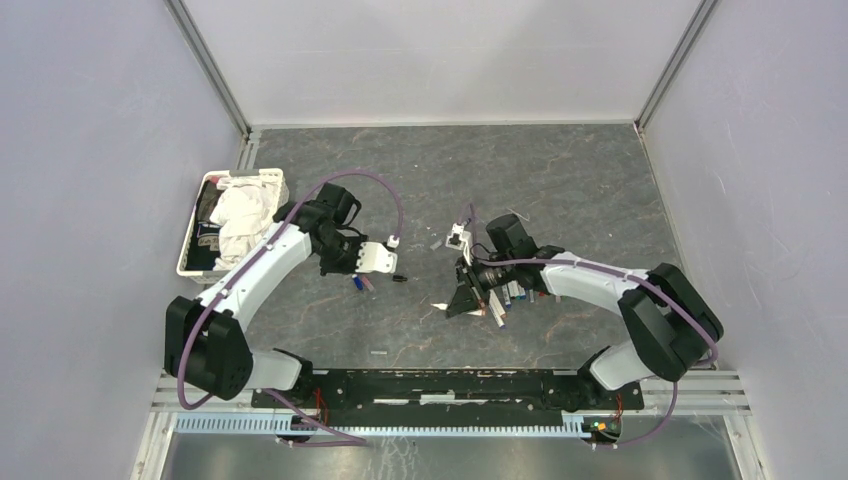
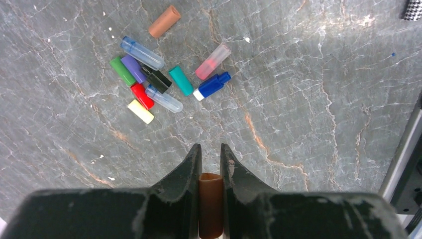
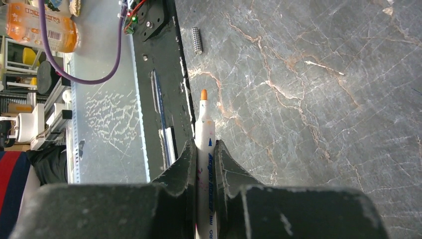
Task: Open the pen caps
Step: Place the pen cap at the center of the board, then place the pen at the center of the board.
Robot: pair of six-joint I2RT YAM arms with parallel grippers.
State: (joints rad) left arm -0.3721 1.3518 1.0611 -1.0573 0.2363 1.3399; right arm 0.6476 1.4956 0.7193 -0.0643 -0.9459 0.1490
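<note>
In the left wrist view my left gripper (image 2: 211, 154) is shut on a brown pen cap (image 2: 210, 199) that stands upright between the fingers. Below it on the table lie several loose pen caps (image 2: 149, 82): green, purple, black, red, yellow, teal, blue, pink, clear and another brown one (image 2: 164, 21). My right gripper (image 3: 204, 149) is shut on a white pen (image 3: 204, 132) whose orange tip (image 3: 203, 94) is bare. In the top view the left gripper (image 1: 348, 266) hovers above the caps (image 1: 362, 283). The right gripper (image 1: 458, 303) is beside a pile of pens (image 1: 510, 295).
A white basket (image 1: 192, 235) with cloth stands at the left wall. A small white object (image 1: 457, 238) lies behind the right gripper. The arms' black base rail (image 1: 450, 385) runs along the near edge. A small ribbed spring-like piece (image 3: 197, 40) lies near that rail.
</note>
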